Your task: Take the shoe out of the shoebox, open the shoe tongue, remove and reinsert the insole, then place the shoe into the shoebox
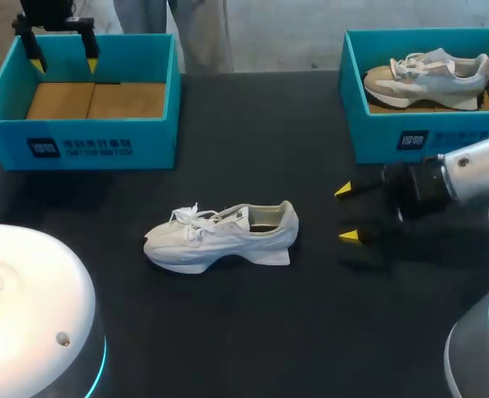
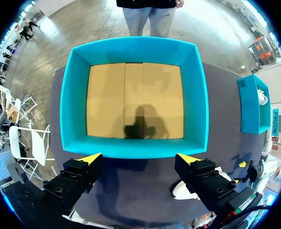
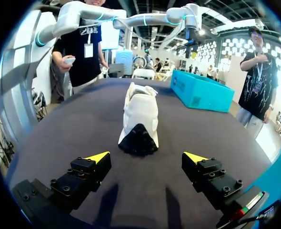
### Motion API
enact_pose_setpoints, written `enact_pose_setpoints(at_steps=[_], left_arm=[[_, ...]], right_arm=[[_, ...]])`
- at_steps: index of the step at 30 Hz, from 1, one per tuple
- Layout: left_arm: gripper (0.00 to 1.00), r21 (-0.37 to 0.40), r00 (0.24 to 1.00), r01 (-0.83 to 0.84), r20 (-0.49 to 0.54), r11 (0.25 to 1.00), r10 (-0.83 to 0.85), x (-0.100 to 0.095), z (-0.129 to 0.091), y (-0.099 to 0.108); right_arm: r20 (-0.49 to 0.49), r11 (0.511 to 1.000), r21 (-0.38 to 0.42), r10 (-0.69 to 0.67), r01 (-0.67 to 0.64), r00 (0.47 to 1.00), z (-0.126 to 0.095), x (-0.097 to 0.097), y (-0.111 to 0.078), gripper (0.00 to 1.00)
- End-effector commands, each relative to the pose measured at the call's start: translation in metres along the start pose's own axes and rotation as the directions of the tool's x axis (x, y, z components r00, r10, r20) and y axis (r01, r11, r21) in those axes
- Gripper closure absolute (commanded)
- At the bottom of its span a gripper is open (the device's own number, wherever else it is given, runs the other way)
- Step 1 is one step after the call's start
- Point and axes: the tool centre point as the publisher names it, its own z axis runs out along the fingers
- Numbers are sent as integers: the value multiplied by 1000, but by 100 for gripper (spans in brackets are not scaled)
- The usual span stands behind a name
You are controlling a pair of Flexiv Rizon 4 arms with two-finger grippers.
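Note:
A white shoe (image 1: 222, 236) lies upright on the black table (image 1: 228, 332), toe to the left, heel to the right. My right gripper (image 1: 349, 213) hovers open just right of its heel, fingers pointing at it; in the right wrist view the shoe (image 3: 140, 117) sits ahead of the open right gripper (image 3: 147, 156), heel nearest. My left gripper (image 1: 64, 55) hangs open above the empty teal shoebox (image 1: 85, 99) at the back left. The left wrist view looks straight down into that shoebox (image 2: 133, 98), with the left gripper (image 2: 136, 157) over its near wall and a bit of the shoe (image 2: 181, 191) below.
A second teal box (image 1: 427, 91) at the back right holds a grey and white shoe (image 1: 427, 76). My arms' white bases (image 1: 29, 323) stand at the near left and near right corners.

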Motion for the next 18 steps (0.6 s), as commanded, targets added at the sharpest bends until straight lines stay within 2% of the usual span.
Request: enact_pose_setpoints(at_steps=[1,10,18], left_arm=[[0,-1,1000,0,1,1000,0,0,0,0],[0,-1,1000,0,1,1000,0,0,0,0],[0,-1,1000,0,1,1000,0,0,0,0]], right_arm=[[41,1000,-22,0,1,999,22,5,2,0],[16,1000,-26,17,-17,1000,55,9,9,0],[27,997,-72,32,-30,999,74,5,13,0]])
